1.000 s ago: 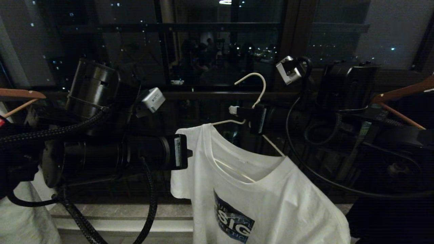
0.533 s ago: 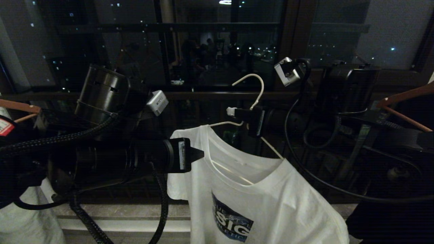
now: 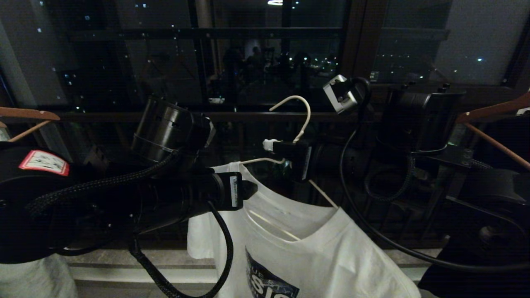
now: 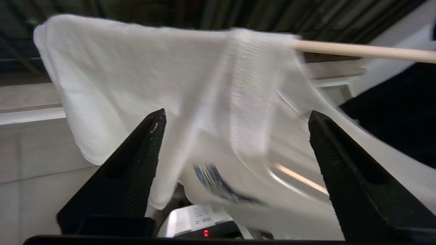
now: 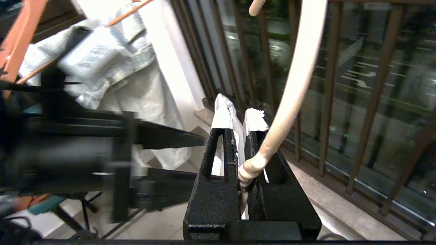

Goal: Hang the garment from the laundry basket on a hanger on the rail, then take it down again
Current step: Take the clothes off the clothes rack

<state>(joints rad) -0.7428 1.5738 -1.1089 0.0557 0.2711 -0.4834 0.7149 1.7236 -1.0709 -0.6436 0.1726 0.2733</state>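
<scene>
Fingers of left gripper (image 4: pixel 235 117) spread beside garment (image 4: pixel 143 78); right gripper (image 5: pixel 240 115) pinches hanger (image 5: pixel 293 92).

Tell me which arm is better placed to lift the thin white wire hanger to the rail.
The right: the right gripper is shut on the thin white wire hanger at its neck. The left gripper is open beside the white T-shirt.

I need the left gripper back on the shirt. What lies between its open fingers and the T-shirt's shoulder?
Nothing visible. The left gripper is open, with the T-shirt shoulder on the hanger directly ahead.
</scene>
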